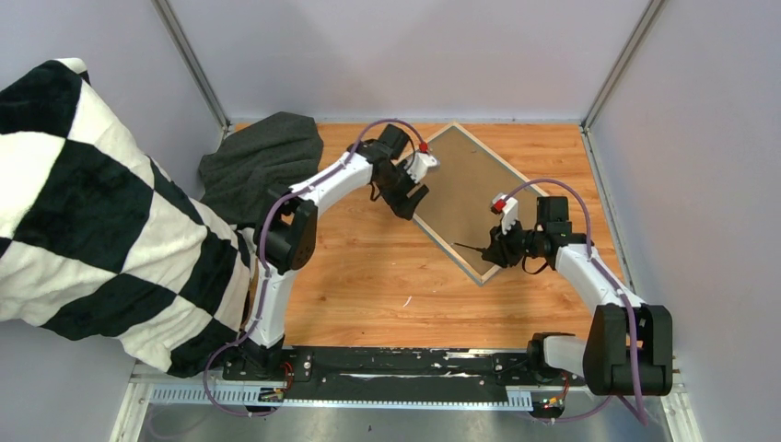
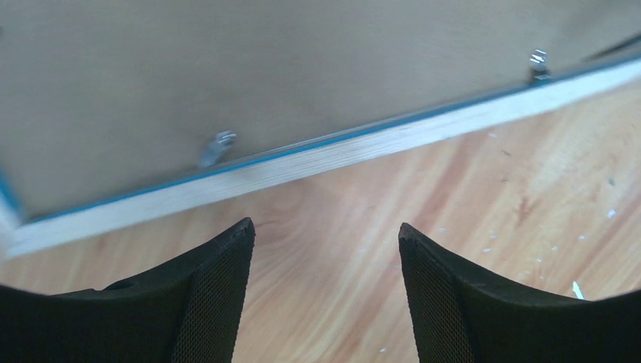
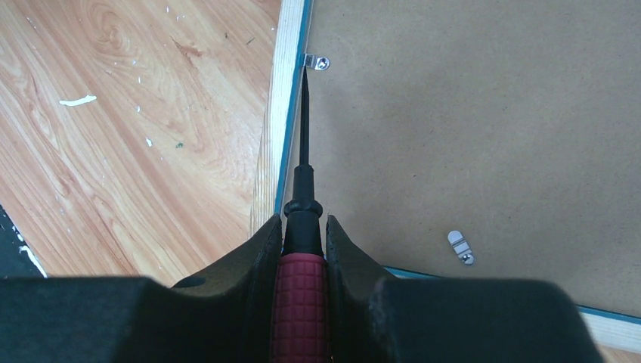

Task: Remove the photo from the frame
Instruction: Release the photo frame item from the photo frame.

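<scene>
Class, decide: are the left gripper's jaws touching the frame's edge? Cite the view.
Apart. In the left wrist view, the left gripper stands with jaws open, and a strip of bare table shows between their tips and the frame.

place: robot lab test cell | enclosure: plain pale wall panels (image 1: 405, 55) joined by metal corner posts (image 1: 192, 64) | surface: wood-grain bench (image 1: 368, 285) | rig: left arm (image 1: 332, 180) and right arm (image 1: 589, 272) bolted to a slotted metal rail (image 1: 368, 394) at the near edge | wiring: purple cables (image 1: 391, 122) looped along both arms

frame (image 3: 276, 113) front hidden face-down, screwdriver (image 3: 301, 227) handle cropped
</scene>
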You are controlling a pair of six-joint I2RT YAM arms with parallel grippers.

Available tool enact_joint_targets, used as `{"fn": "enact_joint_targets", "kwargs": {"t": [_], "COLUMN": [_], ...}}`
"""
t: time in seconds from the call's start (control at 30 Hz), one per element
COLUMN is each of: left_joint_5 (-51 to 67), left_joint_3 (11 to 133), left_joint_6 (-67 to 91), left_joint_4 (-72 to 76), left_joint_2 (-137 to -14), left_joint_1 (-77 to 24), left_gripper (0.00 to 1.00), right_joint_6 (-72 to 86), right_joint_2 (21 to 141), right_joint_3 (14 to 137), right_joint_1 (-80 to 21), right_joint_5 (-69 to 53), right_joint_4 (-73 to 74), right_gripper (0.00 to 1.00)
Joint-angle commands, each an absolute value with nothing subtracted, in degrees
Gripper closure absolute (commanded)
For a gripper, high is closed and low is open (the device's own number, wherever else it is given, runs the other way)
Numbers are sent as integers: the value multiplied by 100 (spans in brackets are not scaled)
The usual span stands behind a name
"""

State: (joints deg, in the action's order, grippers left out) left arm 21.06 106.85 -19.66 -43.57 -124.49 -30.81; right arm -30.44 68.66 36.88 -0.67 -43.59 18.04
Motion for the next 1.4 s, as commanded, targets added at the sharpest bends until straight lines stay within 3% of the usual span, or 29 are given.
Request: {"fn": "enact_joint_targets", "kwargs": {"t": [0.0,0.33,1.37], "left_joint_5": [2413,2380,2667], "left_joint_3": [10431,10372,10641], "left_joint_6": [-2688,-3714,-1733], "left_joint_4": [-4427,-4446,-4427], "left_joint_2": [-12279,-12262,-12801], "left_joint_1": [-3440,-3699,-3683], "left_gripper": [28,26,22], "right_joint_6": [-3258,-3245,-3469], "right_joint_2": [6759,6837,6599], "right_joint_3": [3547,3543,3472], "right_joint_1": [-53,-53,-54], "right_joint_5": [-4468,-4454,-4615], "right_joint_4": [2059,2065,2399], "right_gripper": [100,100,100]}}
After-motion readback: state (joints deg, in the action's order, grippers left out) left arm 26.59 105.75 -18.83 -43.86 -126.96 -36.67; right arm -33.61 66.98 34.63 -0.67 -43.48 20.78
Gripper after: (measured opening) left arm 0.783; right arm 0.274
